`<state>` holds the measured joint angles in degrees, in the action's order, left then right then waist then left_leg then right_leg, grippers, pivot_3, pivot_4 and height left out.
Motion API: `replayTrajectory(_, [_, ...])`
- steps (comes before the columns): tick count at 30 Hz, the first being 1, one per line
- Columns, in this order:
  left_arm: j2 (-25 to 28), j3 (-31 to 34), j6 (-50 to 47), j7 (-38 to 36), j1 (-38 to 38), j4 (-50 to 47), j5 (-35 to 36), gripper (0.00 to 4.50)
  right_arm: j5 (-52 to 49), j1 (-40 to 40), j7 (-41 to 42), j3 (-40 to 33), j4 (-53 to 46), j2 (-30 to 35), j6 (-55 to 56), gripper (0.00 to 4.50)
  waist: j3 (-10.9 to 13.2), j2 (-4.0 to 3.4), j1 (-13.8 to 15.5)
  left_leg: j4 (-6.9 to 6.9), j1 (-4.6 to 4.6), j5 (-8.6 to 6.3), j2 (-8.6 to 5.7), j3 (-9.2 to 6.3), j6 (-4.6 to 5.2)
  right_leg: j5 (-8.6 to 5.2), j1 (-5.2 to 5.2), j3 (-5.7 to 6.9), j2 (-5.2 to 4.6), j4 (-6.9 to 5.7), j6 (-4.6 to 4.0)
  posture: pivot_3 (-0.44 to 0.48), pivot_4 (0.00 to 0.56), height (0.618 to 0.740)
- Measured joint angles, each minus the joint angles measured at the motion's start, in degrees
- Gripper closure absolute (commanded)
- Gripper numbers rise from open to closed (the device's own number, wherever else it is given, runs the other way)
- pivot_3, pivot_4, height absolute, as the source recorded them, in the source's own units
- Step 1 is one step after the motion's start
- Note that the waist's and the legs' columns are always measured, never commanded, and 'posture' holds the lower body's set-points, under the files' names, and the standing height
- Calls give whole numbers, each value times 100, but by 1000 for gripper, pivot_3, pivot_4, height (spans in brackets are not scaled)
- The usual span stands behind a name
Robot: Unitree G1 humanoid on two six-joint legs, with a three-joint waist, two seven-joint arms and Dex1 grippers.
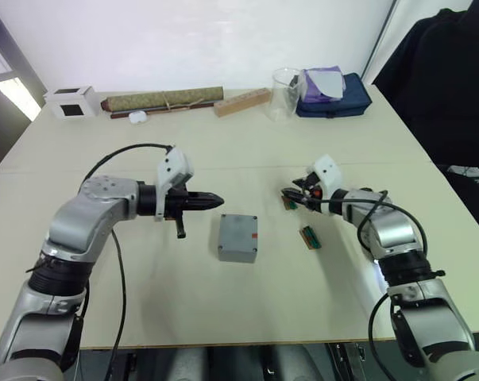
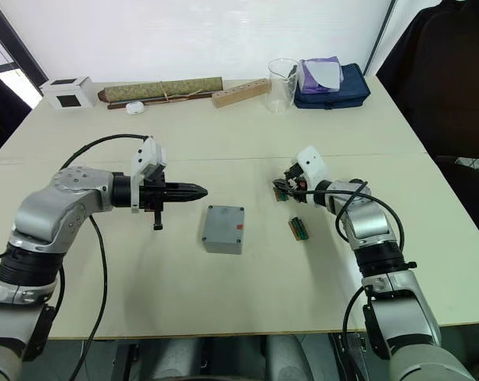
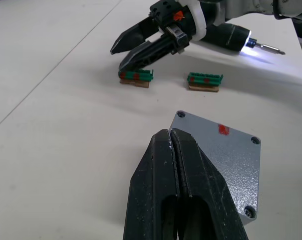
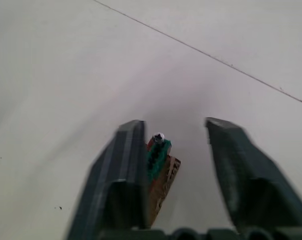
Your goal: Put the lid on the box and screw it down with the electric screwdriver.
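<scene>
left fingers [image 3: 177, 150] pressed together on nothing, tips just short of the near corner of the box [image 1: 238, 237], whose lid [image 3: 223, 157] already sits flush; right gripper [image 4: 175, 137] has its fingers apart around a small green-and-brown terminal block [image 4: 158, 155], with the electric screwdriver [image 3: 241, 42] lit along that wrist. my judgement: screws come next, so i should brace the box from the left and bring the bit straight down into each corner recess. lid is speckled matte grey, rounded corners, small red mark [image 3: 223, 129]; a second terminal block [image 3: 205, 81] lies to the right of the box.
</scene>
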<state>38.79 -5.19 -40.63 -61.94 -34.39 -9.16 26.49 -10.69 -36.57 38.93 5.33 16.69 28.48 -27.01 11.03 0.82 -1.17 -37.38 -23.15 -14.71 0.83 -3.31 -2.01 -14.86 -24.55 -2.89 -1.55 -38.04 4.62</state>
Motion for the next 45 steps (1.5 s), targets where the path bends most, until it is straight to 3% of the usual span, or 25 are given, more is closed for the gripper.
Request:
replayTrajectory(12, [-28, -75, 25, 57, 0, 1, -12, 4500, 50, 0, 38, -4, 112, -93, 4, 2595, 0, 0, -4, 0, 1, 0, 0, 0, 0, 0, 0, 0, 0, -1, 0, 0, 150, 740])
replayTrajectory(15, [-43, -77, 38, 70, 1, 2, -16, 4500, 50, 0, 36, -8, 139, -132, 4, 3281, 0, 0, -4, 0, 0, 0, 0, 0, 0, 0, 0, 0, 0, -1, 0, 0, 150, 740])
replayTrajectory(18, [-59, -80, 70, 79, 6, 2, -24, 4500, 49, 0, 47, -10, 150, -152, 15, 4424, 0, 0, -3, 0, 1, 0, 0, 0, 0, 0, 0, 0, 0, -1, 0, 0, 150, 740])
replayTrajectory(29, [-69, -81, 114, 84, 13, 20, -80, 4500, 33, 9, 139, -30, 70, -149, 22, 4424, 0, 0, -4, 0, 1, 0, 0, 0, 0, 0, 0, 0, 0, -1, 0, 0, 150, 740])
replayTrajectory(45, [-96, -77, 115, 47, 62, 131, -57, 4500, -450, 396, 252, -523, -1376, -83, -386, 4424, 1, -1, -3, 3, 0, 0, 1, -2, 0, 0, 0, 1, 2, -1, 0, 0, 150, 740])
